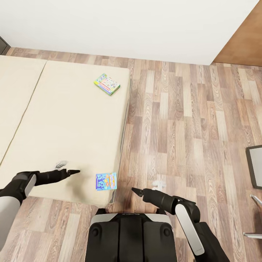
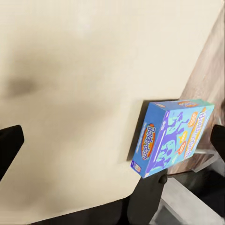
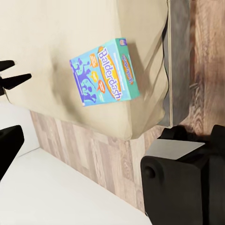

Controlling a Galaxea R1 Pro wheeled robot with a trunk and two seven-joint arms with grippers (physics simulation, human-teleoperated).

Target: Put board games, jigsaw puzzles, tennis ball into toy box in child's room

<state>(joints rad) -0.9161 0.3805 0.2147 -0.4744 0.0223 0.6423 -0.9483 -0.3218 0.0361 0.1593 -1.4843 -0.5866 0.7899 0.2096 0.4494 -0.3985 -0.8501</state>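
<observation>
A blue board game lies flat at the bed's near corner, about six o'clock in the head view. A green-edged board game sits at twelve. The left pincer hovers beside the blue one, the right pincer over the floor; whether either is apart is unclear.

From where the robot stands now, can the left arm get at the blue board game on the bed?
Probably yes: the blue board game lies flat near the bed's corner, with bare mattress between it and the left gripper.
</observation>
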